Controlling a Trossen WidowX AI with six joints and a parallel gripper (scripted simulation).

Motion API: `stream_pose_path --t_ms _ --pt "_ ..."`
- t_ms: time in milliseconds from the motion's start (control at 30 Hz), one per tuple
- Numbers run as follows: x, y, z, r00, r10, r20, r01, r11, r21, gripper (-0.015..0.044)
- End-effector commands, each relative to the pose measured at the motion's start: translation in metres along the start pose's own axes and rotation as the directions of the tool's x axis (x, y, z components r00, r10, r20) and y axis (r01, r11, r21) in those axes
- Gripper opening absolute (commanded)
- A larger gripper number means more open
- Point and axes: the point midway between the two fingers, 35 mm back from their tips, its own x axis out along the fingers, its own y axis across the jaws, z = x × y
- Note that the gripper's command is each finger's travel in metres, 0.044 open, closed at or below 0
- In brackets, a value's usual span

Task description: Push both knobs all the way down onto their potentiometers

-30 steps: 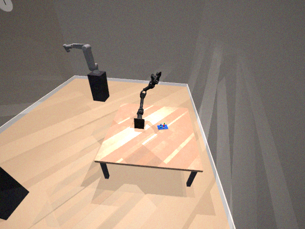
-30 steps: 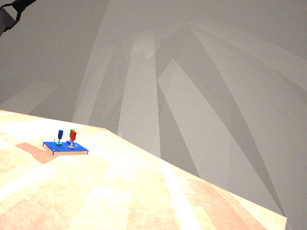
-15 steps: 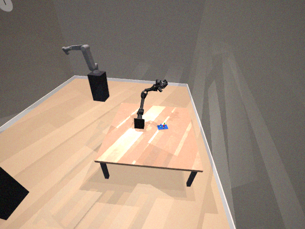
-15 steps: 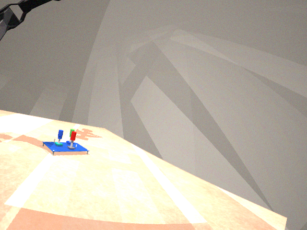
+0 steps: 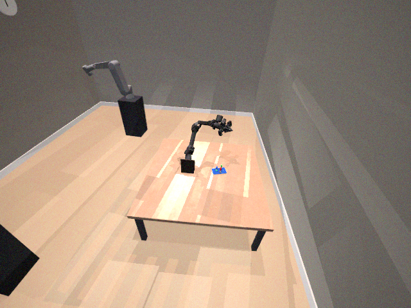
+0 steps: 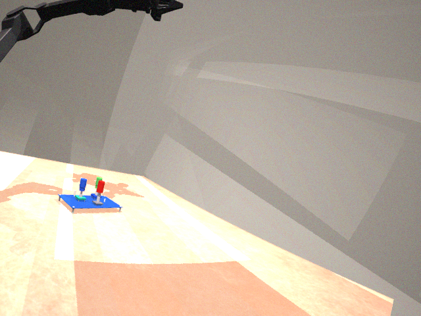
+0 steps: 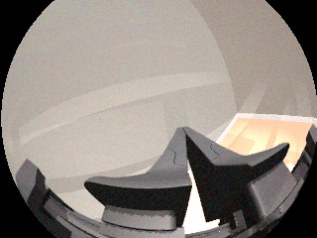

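The blue circuit board [image 5: 214,172] [image 6: 85,205] stands on short legs on the table. A red knob [image 5: 220,169] [image 6: 100,186] stands over a grey potentiometer [image 6: 97,203], with pale shaft showing between. A blue knob [image 6: 83,184] stands over a teal potentiometer [image 6: 80,197], also with some shaft showing. A green knob [image 5: 221,165] [image 6: 98,179] stands behind the red one, which partly hides it; its seating is unclear. My gripper [image 5: 231,129] [image 6: 181,5] [image 7: 182,131] is shut and empty, fingertips together, high above the table and well away from the board.
The wooden table [image 5: 219,212] [image 6: 170,289] carries the board and my arm's black base [image 5: 187,165]. A grey arm [image 5: 117,74] on a black pedestal [image 5: 132,115] stands on the floor beyond the table. Walls rise behind and to the right.
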Motion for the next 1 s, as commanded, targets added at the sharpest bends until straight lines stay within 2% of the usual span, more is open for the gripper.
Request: stream_pose_path --t_ms 0,233,467,733,967 --pt "0.011 -0.011 -0.04 0.992 -0.03 -0.126 0.024 0.999 -0.047 0.0" --pt "0.019 -0.022 -0.11 0.938 -0.069 -0.34 0.025 0.991 -0.132 0.0" --pt "0.014 -0.034 -0.178 0.839 -0.108 -0.534 -0.004 0.979 -0.204 0.0" --pt "-0.005 -0.05 -0.252 0.67 -0.156 -0.726 -0.052 0.965 -0.255 0.0" --pt "-0.033 -0.064 -0.311 0.481 -0.193 -0.855 -0.104 0.956 -0.274 0.0"
